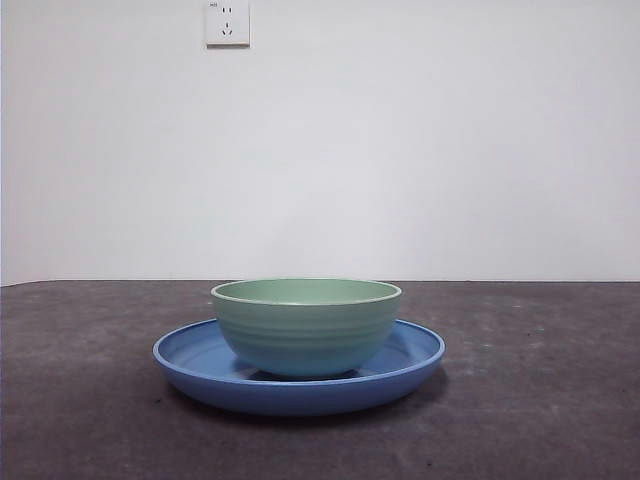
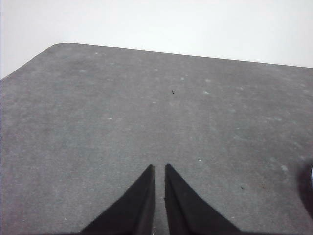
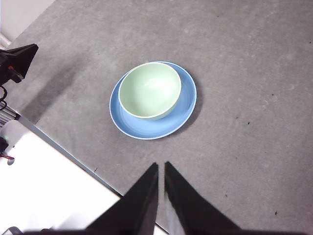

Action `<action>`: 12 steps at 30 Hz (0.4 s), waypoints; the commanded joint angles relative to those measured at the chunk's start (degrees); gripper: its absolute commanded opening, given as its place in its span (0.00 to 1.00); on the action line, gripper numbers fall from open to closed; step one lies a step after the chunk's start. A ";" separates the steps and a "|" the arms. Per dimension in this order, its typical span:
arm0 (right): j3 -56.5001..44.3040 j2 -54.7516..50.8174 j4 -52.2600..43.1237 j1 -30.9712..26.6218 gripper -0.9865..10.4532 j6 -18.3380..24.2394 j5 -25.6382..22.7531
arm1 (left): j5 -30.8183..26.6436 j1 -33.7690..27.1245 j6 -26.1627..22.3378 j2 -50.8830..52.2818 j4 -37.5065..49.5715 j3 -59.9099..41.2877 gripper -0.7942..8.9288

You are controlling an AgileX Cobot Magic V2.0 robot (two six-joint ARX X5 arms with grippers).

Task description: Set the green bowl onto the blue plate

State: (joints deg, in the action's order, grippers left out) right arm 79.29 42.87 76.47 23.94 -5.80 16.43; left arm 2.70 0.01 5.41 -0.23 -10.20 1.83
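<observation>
the green bowl [image 1: 306,326] was found seated upright inside the blue plate [image 1: 410,365], its foot resting on the plate's flat floor and its mouth facing up. from the right wrist view the bowl [image 3: 149,90] was seen set off-centre, crowded toward one side of the plate [image 3: 168,125], so that a broad crescent of blue was left bare on the opposite side; the raised sloping rim would be judged enough to keep the bowl from sliding off. nothing was seen inside the bowl.

the right gripper [image 3: 161,166] was held high above the grey table [image 3: 254,73], well apart from the dishes and empty, with its jaws drawn almost together and only a thin slit between them. that height and distance suggested a parked pose, not a reach. the left gripper [image 2: 159,169] was pointed at a bare stretch of table, its jaws likewise nearly closed on nothing, with only a sliver of blue caught at the picture's edge. in the front view no arm was seen at all, only the wall with a socket [image 1: 227,22] behind the dishes.

the placing was judged complete, since the bowl was carried wholly by the plate and was touched by neither gripper.
</observation>
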 commanded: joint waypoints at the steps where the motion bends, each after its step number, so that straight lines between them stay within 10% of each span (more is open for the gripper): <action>1: 0.66 0.35 2.45 0.31 0.10 -0.15 0.04 | -0.42 -0.15 -0.42 0.07 -0.50 -1.16 0.11; 8: -1.68 -0.92 -0.13 -3.43 0.10 -0.11 0.79 | -0.44 -0.15 -0.42 0.07 -0.50 -1.16 0.11; 12: -15.43 -8.02 -16.61 -10.14 0.10 2.62 3.26 | -0.42 -0.15 -0.42 0.07 -0.50 -1.16 0.11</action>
State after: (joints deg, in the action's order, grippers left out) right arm 66.61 35.92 64.77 14.70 -4.64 19.53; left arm 2.70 0.01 5.41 -0.23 -10.22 1.83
